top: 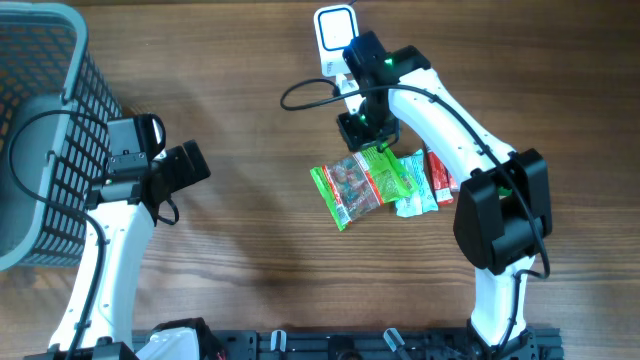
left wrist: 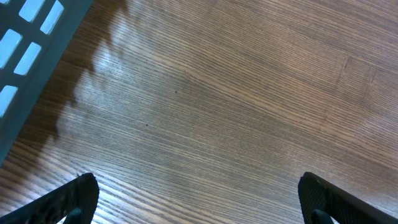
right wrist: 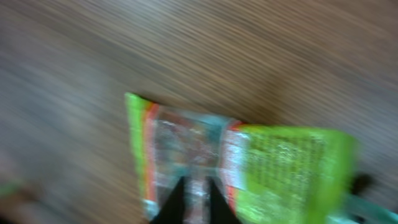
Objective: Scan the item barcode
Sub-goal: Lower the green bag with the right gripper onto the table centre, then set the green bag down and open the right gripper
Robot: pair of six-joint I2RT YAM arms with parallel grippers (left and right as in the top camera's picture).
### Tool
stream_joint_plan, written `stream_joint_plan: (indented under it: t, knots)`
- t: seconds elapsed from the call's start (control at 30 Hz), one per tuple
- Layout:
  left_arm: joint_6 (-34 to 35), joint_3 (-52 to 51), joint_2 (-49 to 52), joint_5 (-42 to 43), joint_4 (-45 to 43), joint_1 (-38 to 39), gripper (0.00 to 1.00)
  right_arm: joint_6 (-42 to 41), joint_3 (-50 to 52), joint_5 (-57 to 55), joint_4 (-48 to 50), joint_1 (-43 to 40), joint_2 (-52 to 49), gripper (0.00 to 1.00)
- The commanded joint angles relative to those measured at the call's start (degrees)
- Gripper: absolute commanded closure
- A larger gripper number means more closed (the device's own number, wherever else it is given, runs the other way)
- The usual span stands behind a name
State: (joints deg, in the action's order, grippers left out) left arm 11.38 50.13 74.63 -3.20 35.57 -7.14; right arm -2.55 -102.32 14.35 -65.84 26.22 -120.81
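Note:
A green snack packet point(top: 362, 182) lies flat on the wooden table, right of centre. My right gripper point(top: 366, 133) sits at the packet's far edge. In the blurred right wrist view its fingers stand close together over the green packet point(right wrist: 273, 162), with nothing between the fingertips of the right gripper point(right wrist: 198, 199). The white barcode scanner point(top: 335, 30) stands at the back of the table, just beyond this arm's wrist. My left gripper point(top: 190, 165) hovers open over bare wood at the left, nothing between its fingers point(left wrist: 74, 199).
A pale teal packet point(top: 415, 185) and a red packet point(top: 440, 172) lie beside the green one, partly under it. A grey mesh basket point(top: 40, 100) fills the left edge, its rim point(left wrist: 25, 56) showing in the left wrist view. A black cable point(top: 300, 95) loops near the scanner.

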Motion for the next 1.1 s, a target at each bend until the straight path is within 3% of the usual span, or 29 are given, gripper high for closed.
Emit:
stream_joint_plan:
  t: [0.0, 0.33, 0.7, 0.97, 1.07]
  knots:
    - [-0.70, 0.68, -0.37, -0.76, -0.22, -0.13, 0.00, -7.80, 2.80, 7.58, 2.84, 0.79, 0.35, 0.95]
    - [-0.68, 0.68, -0.37, -0.76, -0.22, -0.13, 0.00, -15.43, 15.61, 1.51, 12.55, 4.61, 0.26, 0.96]
    - [-0.70, 0.68, -0.37, -0.76, -0.22, -0.13, 0.00, -6.91, 16.41, -16.09, -8.85, 5.11, 0.28, 0.95]
    - [-0.70, 0.68, -0.37, -0.76, -0.22, -0.13, 0.00, -6.82, 13.75, -14.71, -9.68, 5.11, 2.97, 0.95]
    - [-0.70, 0.68, -0.37, -0.76, -0.22, -0.13, 0.00, -6.80, 12.87, -14.69, -8.11, 5.05, 5.46, 0.91]
